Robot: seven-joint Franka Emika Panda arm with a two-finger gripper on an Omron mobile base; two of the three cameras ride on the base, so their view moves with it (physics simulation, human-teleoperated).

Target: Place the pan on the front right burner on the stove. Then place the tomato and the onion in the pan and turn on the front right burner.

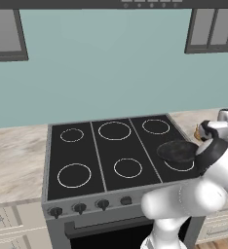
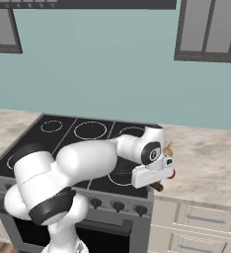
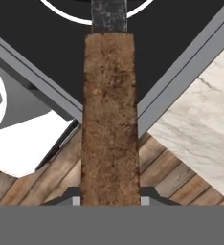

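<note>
Left base view: stove (image 1: 77,146) sits centre frame, black glass top with six white rings, knob row (image 1: 79,208) along its lower edge. Pan (image 1: 178,151) is right of centre, over the front right burner (image 1: 181,165); part of the ring shows below the pan's lower rim. Whether the pan rests on the glass or hangs just above it cannot be told. The white arm rises from the lower right and covers the pan's right side.

Right base view: arm crosses from lower left to centre. Hand (image 2: 158,182) is at centre, at the stove's right front corner, beside the marble tabletop (image 2: 206,163). A short brown stub of the handle (image 2: 157,187) pokes out under it. A red sliver of the tomato (image 2: 173,173) shows just right of the hand; a tan bit of the onion (image 2: 169,147) shows above it, both on the tabletop and mostly hidden by the wrist.

Hand view: brown handle runs straight up the middle of the frame from between the finger tips (image 3: 75,196) at the bottom, which press it on both sides. Hand is clamped on the pan's handle. Handle turns dark metal near the top edge, where a white ring arc crosses behind it. Stove edge, tabletop at right, wood floor (image 3: 157,177) below.
</note>
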